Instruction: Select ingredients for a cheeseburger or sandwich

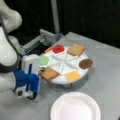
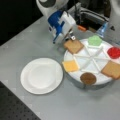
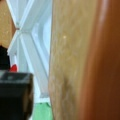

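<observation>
Gripper (image 1: 43, 70) at tray (image 1: 58, 79) rim, on toast (image 1: 49, 73); open or shut, cannot tell. Beside: lettuce (image 1: 44, 60), cheese (image 1: 73, 75). Plate (image 1: 75, 107) at table (image 1: 105, 62) edge.

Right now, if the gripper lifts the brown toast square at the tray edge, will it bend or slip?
The brown toast square looks like a flat, thin slab with straight edges, so it probably stays stiff and light. It overhangs the white divided tray beside the gripper, so a push may tip it off. Its surface looks matte, likely not slippery.
</observation>
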You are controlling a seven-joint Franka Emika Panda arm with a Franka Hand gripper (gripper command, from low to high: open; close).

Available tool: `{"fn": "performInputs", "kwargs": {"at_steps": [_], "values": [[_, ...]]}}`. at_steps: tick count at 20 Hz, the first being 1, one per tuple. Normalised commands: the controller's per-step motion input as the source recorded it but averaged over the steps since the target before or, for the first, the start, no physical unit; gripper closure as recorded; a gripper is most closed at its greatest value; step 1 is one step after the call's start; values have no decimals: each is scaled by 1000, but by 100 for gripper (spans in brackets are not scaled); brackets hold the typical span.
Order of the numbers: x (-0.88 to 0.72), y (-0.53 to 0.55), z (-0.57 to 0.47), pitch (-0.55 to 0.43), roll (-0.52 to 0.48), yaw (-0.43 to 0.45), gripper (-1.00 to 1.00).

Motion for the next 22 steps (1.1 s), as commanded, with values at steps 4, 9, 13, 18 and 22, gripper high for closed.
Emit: {"fn": "performInputs", "kwargs": {"at_steps": [4,9,13,18,22], "values": [[241,-164,-48,70,145,59,100],[226,-213,32,83,126,47,100],[161,-302,292,124,101,5,100],[120,-253,379,170,2,26,100],[232,-208,271,203,-190,13,100]]}}
